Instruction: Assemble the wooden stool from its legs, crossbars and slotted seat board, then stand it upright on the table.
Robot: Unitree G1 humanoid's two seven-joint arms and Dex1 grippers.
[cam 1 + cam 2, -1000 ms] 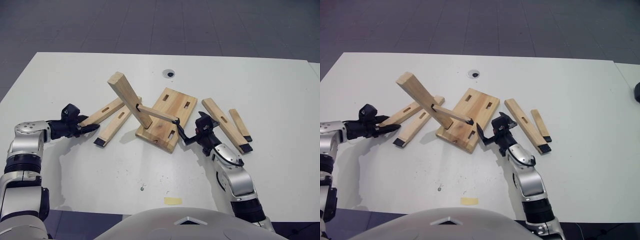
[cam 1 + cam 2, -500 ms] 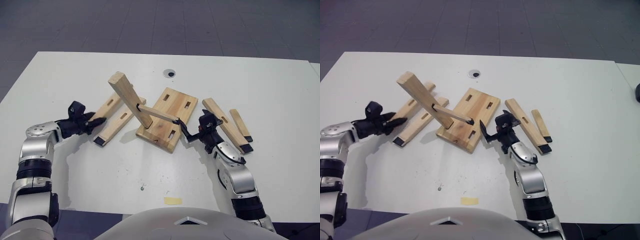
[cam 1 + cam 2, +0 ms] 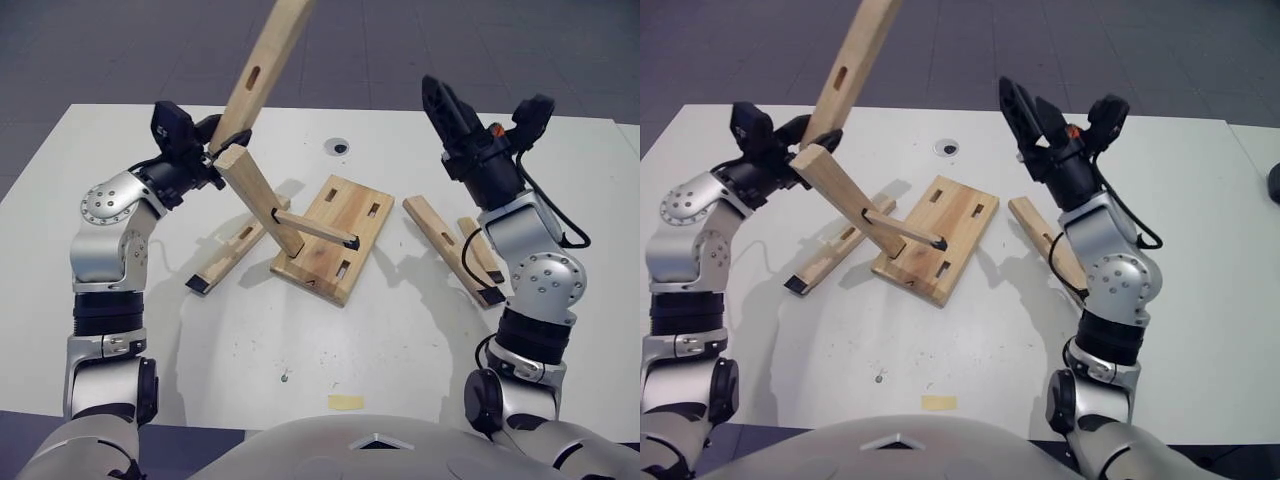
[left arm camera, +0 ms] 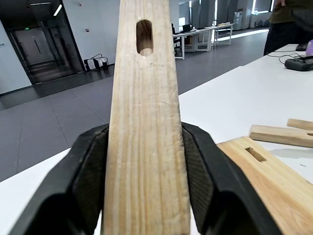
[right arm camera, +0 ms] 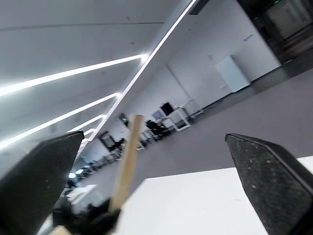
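**Left gripper clamped on a leg, right gripper empty**

My left gripper (image 3: 205, 145) is above the far left part of the table (image 3: 150, 330), closed on the lower end of a leg (image 3: 262, 70). The wrist view shows both pads (image 4: 90, 181) pressed flat against the two sides of the wood, and the leg's slot (image 4: 144, 36) is farther up. The leg slants up and away from the gripper and runs out of the top of the head view.

My right gripper (image 3: 1028, 108) is in the air over the far right of the table. Its fingers (image 5: 44, 181) are spread wide with nothing between them.

The seat (image 3: 335, 240) lies flat near the middle of the table, slots facing up. A second leg (image 3: 260, 200) is tilted with its lower end on the seat's near left edge. Its upper end is just beside my left gripper, and I cannot tell whether it touches the leg I am holding. A crossbar (image 3: 315, 230) runs from the middle of that second leg out over the seat, its far end free in the air.

A third leg (image 3: 225, 255) lies flat on the table to the left of the seat, partly behind the tilted one. To the right of the seat a fourth leg (image 3: 445, 250) lies flat with a short bar (image 3: 478, 250) just beside it, both partly hidden by my right arm.

Near the front edge of the table there is a strip of yellow tape (image 3: 346, 402).
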